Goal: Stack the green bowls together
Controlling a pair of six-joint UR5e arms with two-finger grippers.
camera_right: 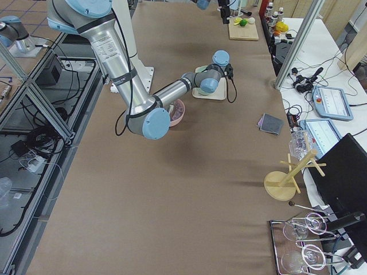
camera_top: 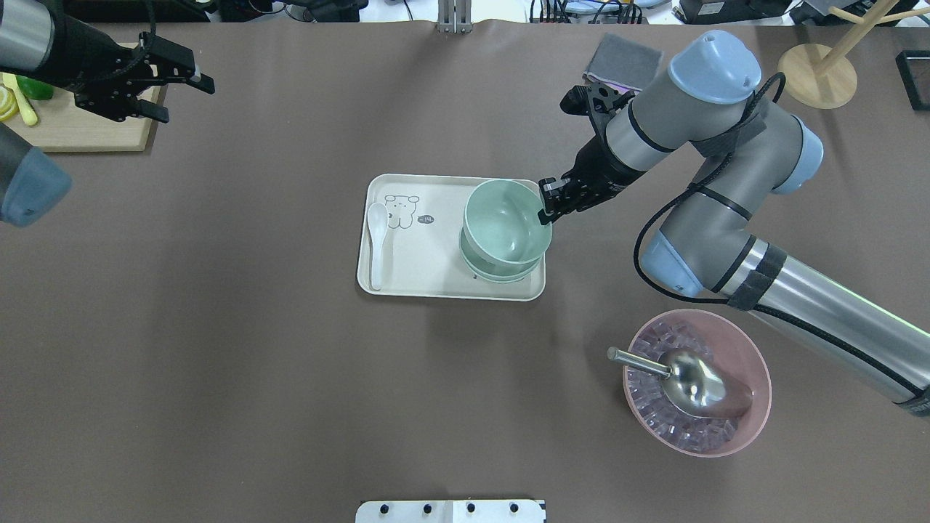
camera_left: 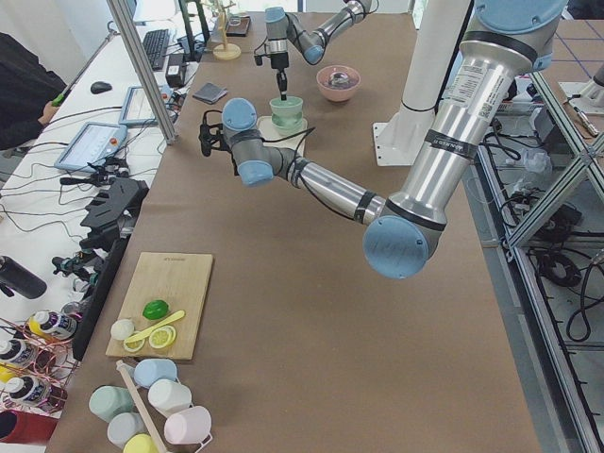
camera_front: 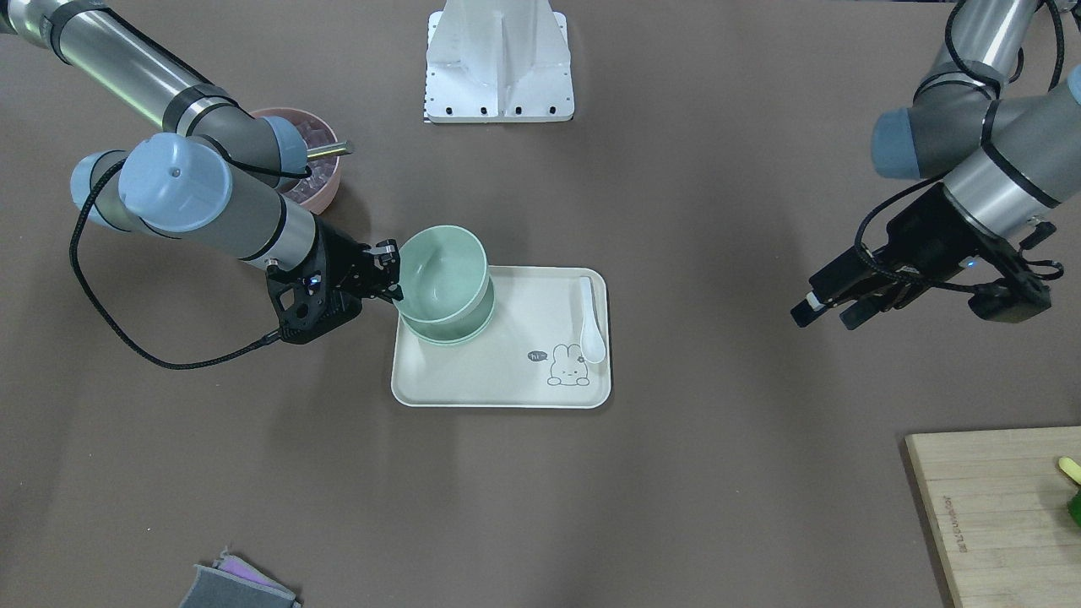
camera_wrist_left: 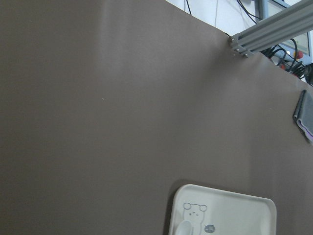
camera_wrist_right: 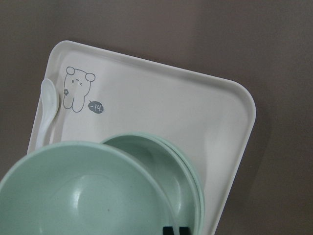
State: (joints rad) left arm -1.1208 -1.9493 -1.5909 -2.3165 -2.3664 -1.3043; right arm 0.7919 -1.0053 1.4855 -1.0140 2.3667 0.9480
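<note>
A pale green bowl point(camera_top: 505, 221) hangs tilted just above the other green bowls point(camera_top: 501, 274), which sit nested on the right part of a cream tray point(camera_top: 429, 269). My right gripper point(camera_top: 543, 211) is shut on the top bowl's rim at its right edge. In the right wrist view the held bowl point(camera_wrist_right: 83, 196) fills the foreground, with the nested bowls point(camera_wrist_right: 181, 171) below it on the tray point(camera_wrist_right: 161, 98). In the front view the held bowl point(camera_front: 443, 262) is offset up and left of the stack point(camera_front: 448, 333). My left gripper point(camera_top: 174, 91) is open and empty, far to the left.
A white spoon point(camera_top: 375, 232) lies along the tray's left side. A pink bowl point(camera_top: 763, 363) with ice cubes and a metal scoop point(camera_top: 690, 381) stands right of the tray. A wooden cutting board point(camera_top: 87, 131), a grey cloth point(camera_top: 625, 58) and a wooden stand point(camera_top: 821, 73) lie at the far edge.
</note>
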